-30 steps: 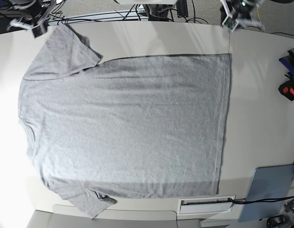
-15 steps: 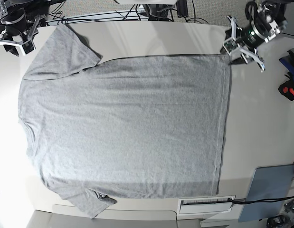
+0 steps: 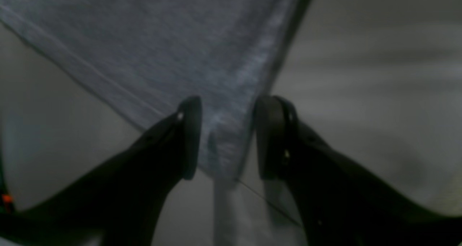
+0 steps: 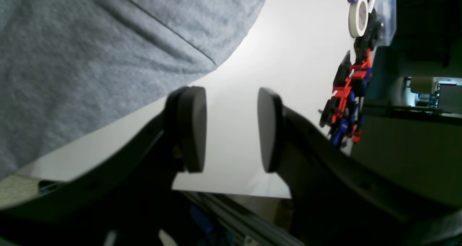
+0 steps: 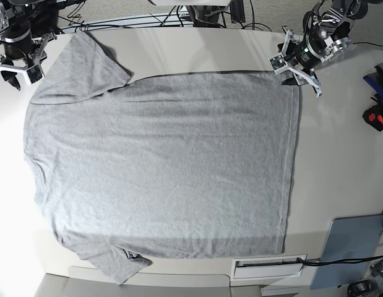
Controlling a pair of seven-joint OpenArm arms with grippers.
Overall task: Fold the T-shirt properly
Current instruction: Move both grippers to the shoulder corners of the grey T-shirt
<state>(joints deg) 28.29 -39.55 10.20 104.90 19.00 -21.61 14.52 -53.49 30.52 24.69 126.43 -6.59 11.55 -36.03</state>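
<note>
Lying flat, T-shirt, table

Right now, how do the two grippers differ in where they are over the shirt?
The left gripper straddles the shirt's hem corner; the right gripper has only bare table between its jaws. The left sits at the hem end, the right beside a sleeve. Both are open and hold nothing.

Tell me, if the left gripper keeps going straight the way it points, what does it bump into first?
Most likely the hem corner of the heather-grey cotton T-shirt. The open left gripper frames that corner between its black fingers, though blur hides how far above the cloth it is.
</note>
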